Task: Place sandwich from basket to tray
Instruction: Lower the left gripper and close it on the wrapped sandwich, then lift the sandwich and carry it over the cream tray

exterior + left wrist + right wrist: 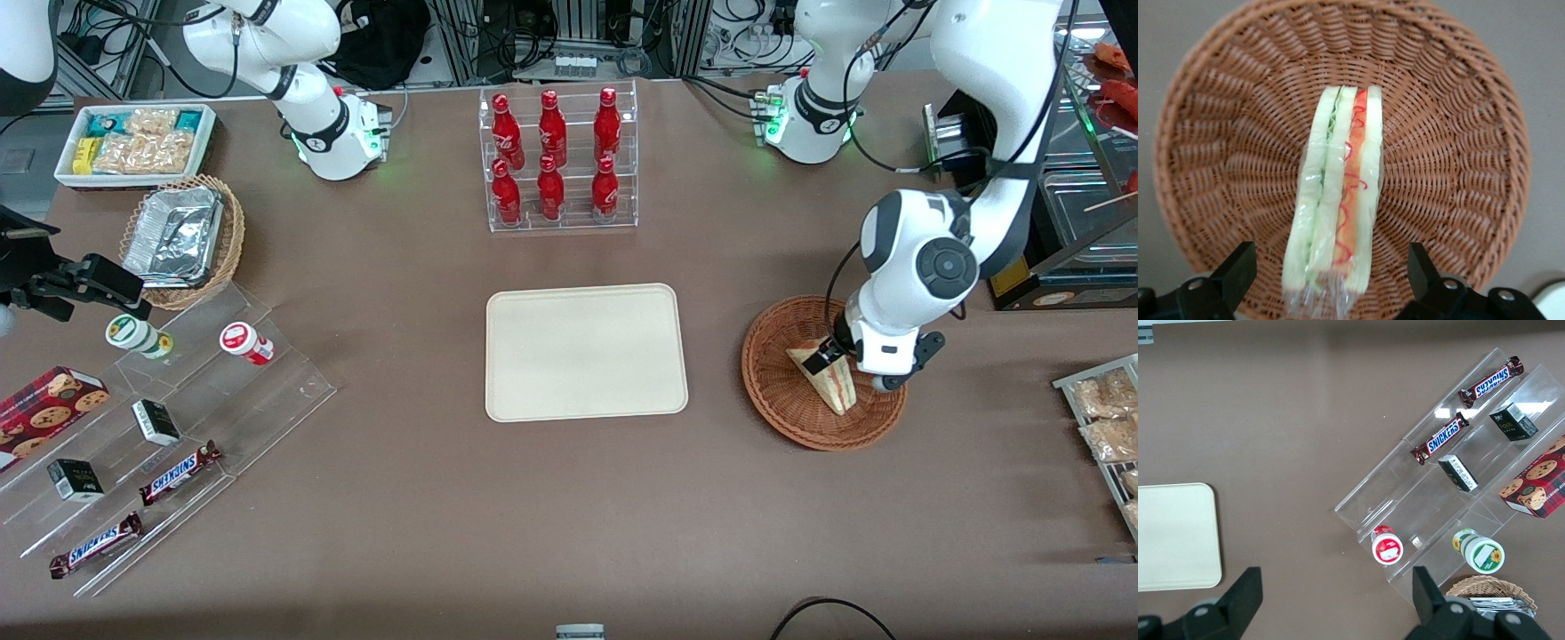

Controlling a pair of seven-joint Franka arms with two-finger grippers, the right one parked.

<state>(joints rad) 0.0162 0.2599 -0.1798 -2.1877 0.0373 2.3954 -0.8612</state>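
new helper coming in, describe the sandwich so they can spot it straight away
Find the cream tray in the middle of the table, then look toward the working arm's end to the round reddish-brown wicker basket. The sandwich lies in it, with the open gripper above one end. It is the only clear-wrapped white bread wedge with red and green filling; the tan basket holds a foil container.

This is a robot laboratory arranged like a small shop: at the top of the front view are cable racks (578,36), and snack displays (133,444) cover the brown table (444,533).
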